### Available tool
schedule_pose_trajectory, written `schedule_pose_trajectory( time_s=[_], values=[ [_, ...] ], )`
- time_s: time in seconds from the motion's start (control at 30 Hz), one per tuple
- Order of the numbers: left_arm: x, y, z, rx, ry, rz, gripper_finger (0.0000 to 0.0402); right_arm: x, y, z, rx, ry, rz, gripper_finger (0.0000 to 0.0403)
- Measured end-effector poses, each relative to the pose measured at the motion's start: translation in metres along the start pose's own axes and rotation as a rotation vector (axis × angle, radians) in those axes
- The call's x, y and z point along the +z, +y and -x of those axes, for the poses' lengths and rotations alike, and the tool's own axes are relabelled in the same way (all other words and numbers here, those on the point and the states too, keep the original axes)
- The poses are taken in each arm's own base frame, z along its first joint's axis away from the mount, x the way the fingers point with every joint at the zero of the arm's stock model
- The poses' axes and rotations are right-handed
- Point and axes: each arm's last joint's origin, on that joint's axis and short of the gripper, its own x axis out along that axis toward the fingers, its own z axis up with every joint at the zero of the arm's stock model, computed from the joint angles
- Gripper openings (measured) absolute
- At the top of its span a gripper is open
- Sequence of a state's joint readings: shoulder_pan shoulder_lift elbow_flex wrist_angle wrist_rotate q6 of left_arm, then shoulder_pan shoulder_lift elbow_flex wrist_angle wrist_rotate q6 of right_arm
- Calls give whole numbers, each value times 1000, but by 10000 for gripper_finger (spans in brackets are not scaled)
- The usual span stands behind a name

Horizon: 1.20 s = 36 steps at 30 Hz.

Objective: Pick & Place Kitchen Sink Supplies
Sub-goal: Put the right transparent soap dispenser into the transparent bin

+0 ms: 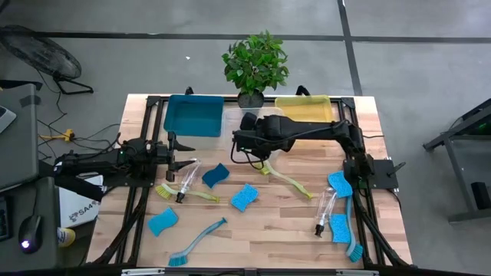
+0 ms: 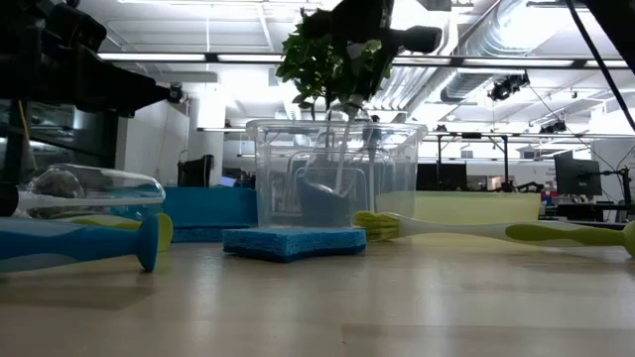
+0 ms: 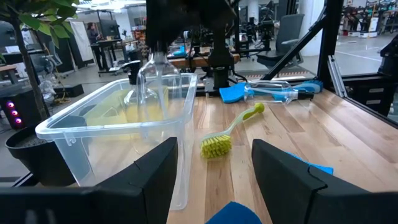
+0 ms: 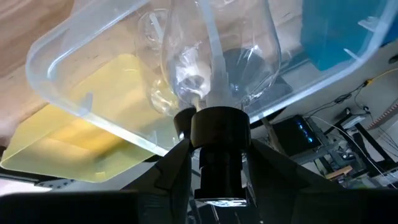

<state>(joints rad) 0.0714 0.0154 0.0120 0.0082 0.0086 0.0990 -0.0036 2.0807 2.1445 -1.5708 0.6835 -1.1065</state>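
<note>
A grey concrete floor surrounds my wooden desk [image 1: 268, 230], with a potted plant [image 1: 255, 63] at its far edge between a teal bin [image 1: 193, 115] and a yellow bin [image 1: 304, 109]. My right end effector [image 4: 219, 163] is clamped on the black pump top of a clear bottle [image 4: 217, 56], holding it above the clear bin [image 4: 93, 68] that stands near the far edge, just in front of the plant. My left end effector [image 3: 211, 174] hangs open near the desk's left edge, pointing toward the middle. Just beside it lies a second clear bottle [image 1: 186, 181] across a yellow-green brush [image 1: 184, 194]. Three blue sponges [image 1: 215, 175] [image 1: 245, 197] [image 1: 163, 221] are spread around the middle and toward the near left corner, with a blue brush [image 1: 196, 241] by the near edge. Another yellow-green brush [image 1: 285, 180] lies in the middle. Near the right edge rest a third bottle [image 1: 325, 211], two more sponges [image 1: 340, 184] [image 1: 339, 228] and a blue brush [image 1: 352, 230].
</note>
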Motion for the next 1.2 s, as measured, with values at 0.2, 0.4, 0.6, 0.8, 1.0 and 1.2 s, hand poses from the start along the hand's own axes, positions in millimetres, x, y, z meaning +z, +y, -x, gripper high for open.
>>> schedule_pose_trajectory(
  time_s=[0.2, 0.4, 0.6, 0.8, 1.0, 1.2],
  values=[
    [0, 0, 0, 0, 0, 0, 202, 6, -1, -6, 6, 23, 9, 131],
    [0, 0, 0, 0, 0, 0, 202, 6, -2, -10, 18, 21, 9, 131],
    [0, 0, 0, 0, 0, 0, 201, 7, -2, -10, 30, 0, 6, 131],
    [0, 0, 0, 0, 0, 0, 202, 7, -2, -10, 31, -2, -26, 139],
    [0, 0, 0, 0, 0, 0, 202, 7, -2, -10, 33, -5, -102, 167],
    [0, 0, 0, 0, 0, 0, 202, 8, -1, -9, 43, -27, -81, 166]
  ],
)
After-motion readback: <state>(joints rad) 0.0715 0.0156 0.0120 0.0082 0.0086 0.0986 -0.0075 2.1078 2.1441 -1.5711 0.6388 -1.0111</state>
